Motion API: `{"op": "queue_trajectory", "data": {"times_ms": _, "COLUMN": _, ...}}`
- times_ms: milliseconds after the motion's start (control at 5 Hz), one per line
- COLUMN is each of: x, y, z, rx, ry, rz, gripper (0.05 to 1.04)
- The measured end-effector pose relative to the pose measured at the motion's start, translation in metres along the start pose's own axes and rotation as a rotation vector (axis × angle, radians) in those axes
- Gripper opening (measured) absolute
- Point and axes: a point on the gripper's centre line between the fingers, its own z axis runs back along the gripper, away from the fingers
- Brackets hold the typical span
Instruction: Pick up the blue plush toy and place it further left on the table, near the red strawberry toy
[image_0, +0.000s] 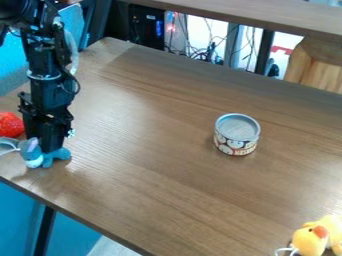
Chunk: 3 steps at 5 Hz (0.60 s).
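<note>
Gripper (49, 146), lower left, at blue plush toy (56, 155) — wide or narrow, cannot tell. Red strawberry (10, 125), left edge. Tin (238, 129), right of centre — bears printed label (234, 145).

One slanted view — looking down across the table (157, 150).

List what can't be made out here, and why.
All camera view:
- Blue plush toy: upper middle hidden by the black gripper; gripped or merely touched, can't tell.
- Red rounded object: left side cut off by left edge.
- Grey object below it: cut off by left edge.
- Yellow plush toy: cut off by right edge.
- Round metal tin: far side hidden by itself.
</note>
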Motion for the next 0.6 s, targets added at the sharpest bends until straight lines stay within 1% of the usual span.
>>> {"op": "queue_trajectory", "data": {"times_ms": 200, "x": -0.004, "y": -0.016, "z": -0.003, "rx": -0.027, "ry": 0.010, "rz": 0.008, "gripper": 0.694}}
{"op": "queue_trajectory", "data": {"times_ms": 400, "x": -0.008, "y": -0.030, "z": 0.002, "rx": -0.025, "ry": 0.005, "rz": 0.025, "gripper": 0.972}}
{"op": "queue_trajectory", "data": {"times_ms": 600, "x": -0.012, "y": -0.031, "z": 0.046, "rx": 0.037, "ry": -0.111, "rz": 0.047, "gripper": 1.007}}
